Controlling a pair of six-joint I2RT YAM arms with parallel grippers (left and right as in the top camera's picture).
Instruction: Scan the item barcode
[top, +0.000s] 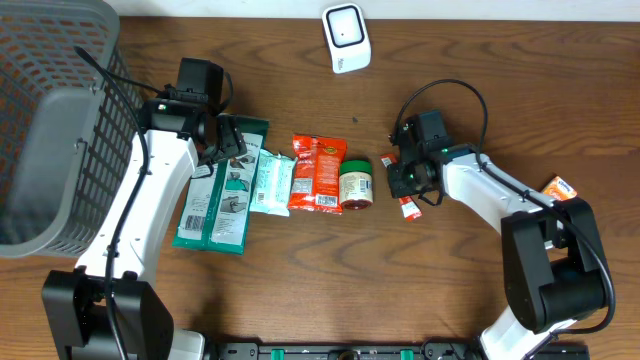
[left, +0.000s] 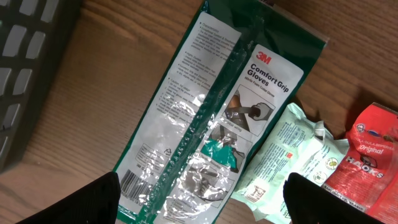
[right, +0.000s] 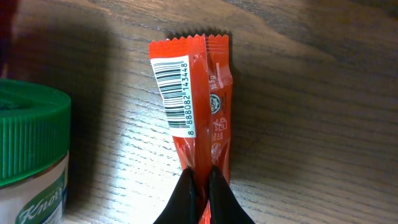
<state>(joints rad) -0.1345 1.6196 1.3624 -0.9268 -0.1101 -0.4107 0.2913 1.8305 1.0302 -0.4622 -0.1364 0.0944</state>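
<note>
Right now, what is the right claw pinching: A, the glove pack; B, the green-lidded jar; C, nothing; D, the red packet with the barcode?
D: the right wrist view shows the right claw closed on the centre seam of the red packet, its barcode facing the camera.

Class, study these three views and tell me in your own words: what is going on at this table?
The right gripper, jaws shut, pinches the middle of an orange snack bar, its barcode showing, beside a green-lidded jar. The left gripper hangs open over a pack of gloves. The white scanner sits apart, untouched.
</note>
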